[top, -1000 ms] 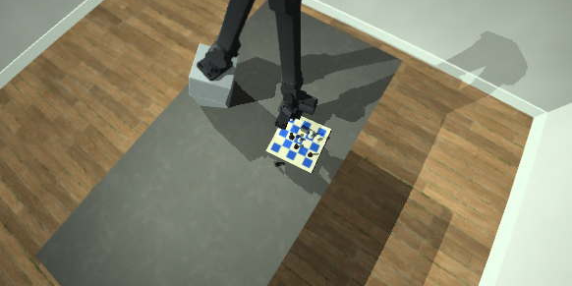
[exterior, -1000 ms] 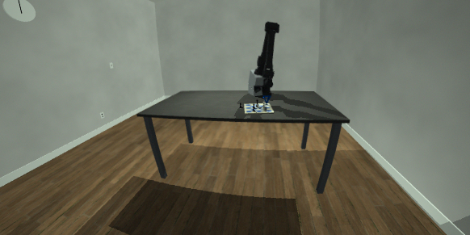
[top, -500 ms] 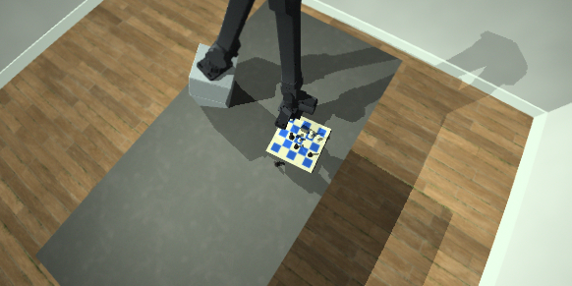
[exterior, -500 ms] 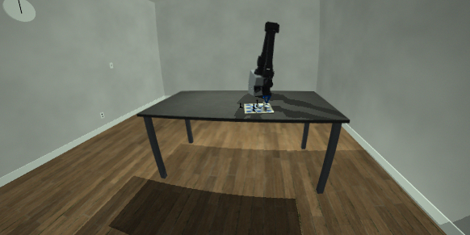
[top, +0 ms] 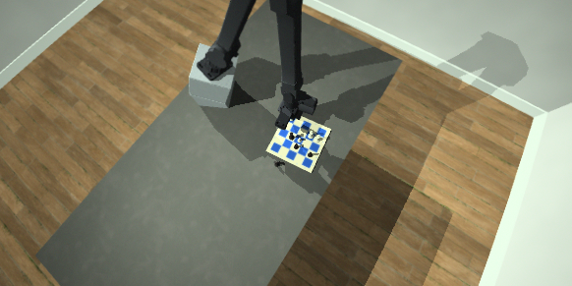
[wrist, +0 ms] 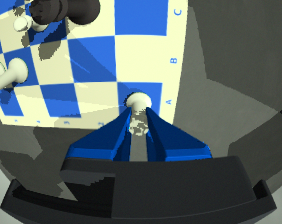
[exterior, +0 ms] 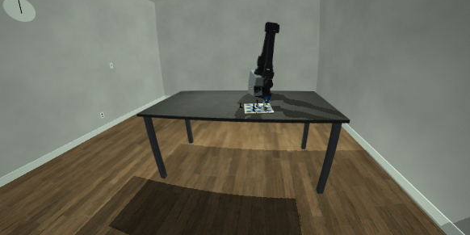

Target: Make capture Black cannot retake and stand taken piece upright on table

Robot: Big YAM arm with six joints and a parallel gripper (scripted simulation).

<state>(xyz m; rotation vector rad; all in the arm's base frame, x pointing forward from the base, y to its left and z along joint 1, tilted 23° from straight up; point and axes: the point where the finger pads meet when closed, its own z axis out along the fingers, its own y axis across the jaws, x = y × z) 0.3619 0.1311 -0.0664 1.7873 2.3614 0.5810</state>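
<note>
A small blue and cream chessboard (top: 307,162) (exterior: 268,111) (wrist: 141,10) lies on the dark table (top: 187,195) (exterior: 202,103). My gripper (top: 285,120) (exterior: 266,99) (wrist: 138,113) is at the board's corner nearest the arm, shut on a white piece (wrist: 137,104) with a round head. The piece is over the corner square by the lettered edge; I cannot tell whether its base touches the board. Black pieces (wrist: 81,6) (top: 295,137) and white pieces (wrist: 12,72) (top: 314,134) stand further in on the board. One black piece (top: 279,164) (exterior: 241,106) stands on the table beside the board.
The arm rises from a grey base block (top: 211,84) (exterior: 253,83) at the table's back. The table's edge (top: 339,160) runs close to the board's far side. Wooden floor surrounds the table.
</note>
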